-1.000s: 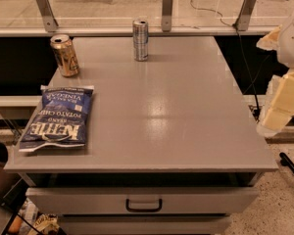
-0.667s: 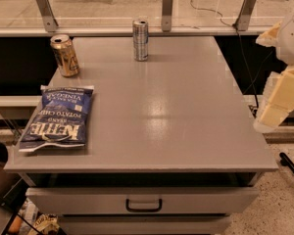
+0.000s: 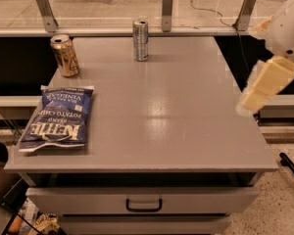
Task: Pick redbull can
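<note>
Since a second ago, your gripper (image 3: 264,85) has edged left at the right edge of the tabletop (image 3: 166,111); nothing else has shifted. It is open. Your redbull can (image 3: 140,39) stands upright at the far edge, well apart from the gripper. A gold can (image 3: 64,56) stands far left, with a blue chip bag (image 3: 56,119) lying flat in front of it.
</note>
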`<state>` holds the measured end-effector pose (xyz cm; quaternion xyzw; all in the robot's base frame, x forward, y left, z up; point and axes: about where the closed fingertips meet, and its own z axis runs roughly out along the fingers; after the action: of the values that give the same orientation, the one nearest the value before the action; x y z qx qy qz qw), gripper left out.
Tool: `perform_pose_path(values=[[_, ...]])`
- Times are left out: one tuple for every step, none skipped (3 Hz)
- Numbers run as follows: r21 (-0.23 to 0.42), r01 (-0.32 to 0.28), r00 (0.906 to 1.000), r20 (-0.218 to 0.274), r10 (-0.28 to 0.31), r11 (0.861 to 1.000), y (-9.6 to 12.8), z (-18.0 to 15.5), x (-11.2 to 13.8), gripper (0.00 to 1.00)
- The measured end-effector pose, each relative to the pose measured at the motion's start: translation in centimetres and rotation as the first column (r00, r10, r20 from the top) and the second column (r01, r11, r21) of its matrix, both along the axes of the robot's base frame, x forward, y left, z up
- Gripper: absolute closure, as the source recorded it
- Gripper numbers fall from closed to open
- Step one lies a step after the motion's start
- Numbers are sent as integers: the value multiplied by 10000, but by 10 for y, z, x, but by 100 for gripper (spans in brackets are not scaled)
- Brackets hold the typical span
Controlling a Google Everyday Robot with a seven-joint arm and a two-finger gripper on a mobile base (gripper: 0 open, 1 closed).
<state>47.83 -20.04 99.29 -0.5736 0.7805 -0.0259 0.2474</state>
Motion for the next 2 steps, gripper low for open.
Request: perform_pose_path(values=[[2373,56,9971,727,-236,9714,13,-12,59,0],[4218,-207,9854,1618,-528,9064,25,-6,106,0]])
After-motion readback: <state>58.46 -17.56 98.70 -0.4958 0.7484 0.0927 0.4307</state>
